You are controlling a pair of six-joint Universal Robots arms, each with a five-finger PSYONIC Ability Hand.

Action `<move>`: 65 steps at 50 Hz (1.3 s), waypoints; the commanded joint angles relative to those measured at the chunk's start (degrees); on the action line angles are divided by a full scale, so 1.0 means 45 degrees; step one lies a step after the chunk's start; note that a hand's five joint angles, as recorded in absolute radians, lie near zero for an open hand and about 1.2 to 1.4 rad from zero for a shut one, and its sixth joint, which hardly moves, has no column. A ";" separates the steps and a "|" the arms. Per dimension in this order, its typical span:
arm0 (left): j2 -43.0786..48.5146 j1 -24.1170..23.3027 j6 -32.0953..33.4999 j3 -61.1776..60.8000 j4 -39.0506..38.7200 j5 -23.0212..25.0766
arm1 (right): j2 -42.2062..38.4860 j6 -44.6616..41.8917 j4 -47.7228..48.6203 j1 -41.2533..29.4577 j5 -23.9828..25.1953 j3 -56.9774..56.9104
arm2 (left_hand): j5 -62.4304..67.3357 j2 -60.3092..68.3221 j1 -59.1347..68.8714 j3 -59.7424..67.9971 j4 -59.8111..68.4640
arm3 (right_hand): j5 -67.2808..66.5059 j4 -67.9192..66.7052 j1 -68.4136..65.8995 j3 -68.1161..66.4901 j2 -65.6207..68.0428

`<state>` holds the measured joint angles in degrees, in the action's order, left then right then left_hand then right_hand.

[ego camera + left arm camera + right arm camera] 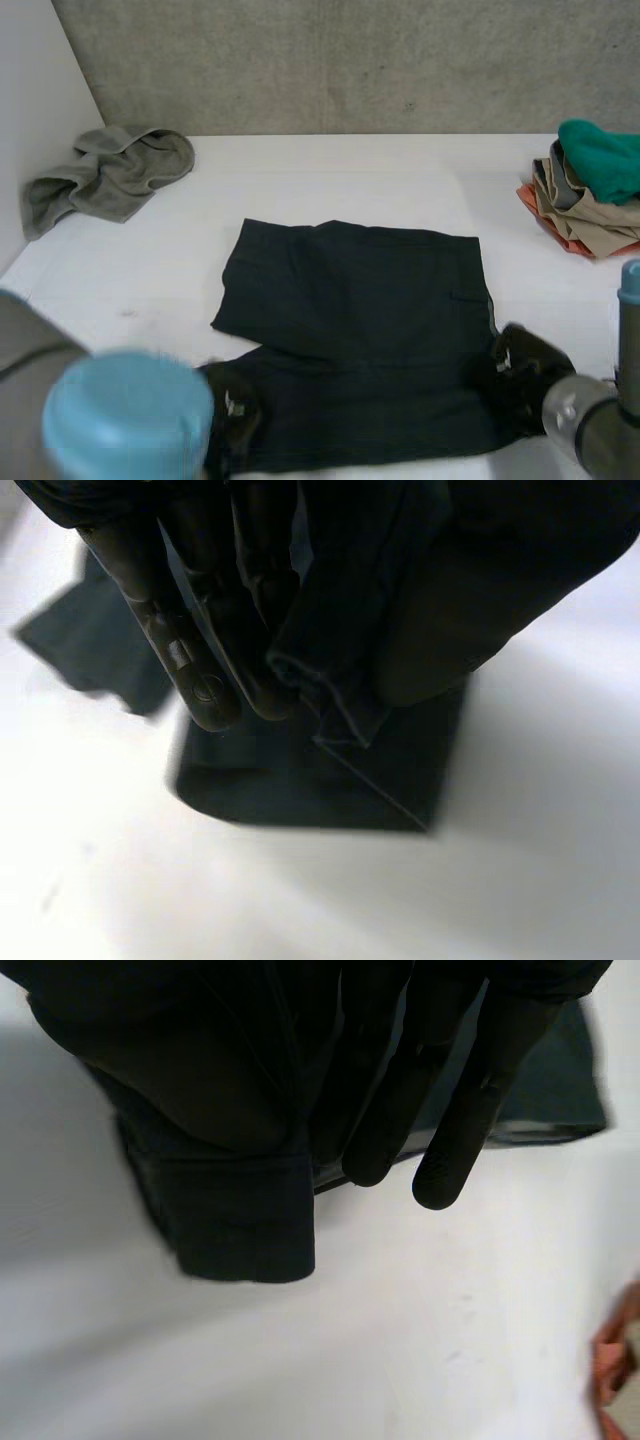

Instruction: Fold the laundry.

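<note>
While the shorts (350,320) lie spread on the table (330,180), the left hand (235,405) pinches their near left corner and the right hand (520,370) the near right corner; both should rise together, level, and carry that edge squarely onto the far edge.

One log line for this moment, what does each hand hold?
left hand: pinching near left corner of dark shorts | right hand: pinching near right corner | shorts: otherwise flat on table | aside: grey towel, clothes pile
</note>
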<state>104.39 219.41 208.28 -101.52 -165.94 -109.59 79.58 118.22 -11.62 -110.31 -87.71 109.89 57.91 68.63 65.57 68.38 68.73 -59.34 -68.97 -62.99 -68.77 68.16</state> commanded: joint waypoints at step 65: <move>0.1744 0.3157 -0.3823 0.1524 -0.7167 0.3162 | -0.4519 0.7928 0.4513 0.1741 0.2362 -0.3794 | -1.2635 -1.2793 -1.2114 -1.2738 -1.2816 | 0.1562 0.1480 0.0153 0.1437 -0.1301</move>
<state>112.15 233.35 191.04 -95.09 -198.53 -95.34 61.54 154.23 4.76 -102.45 -76.60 93.39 2.74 11.71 10.84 11.99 11.66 -26.11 -35.83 -36.84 -35.97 36.35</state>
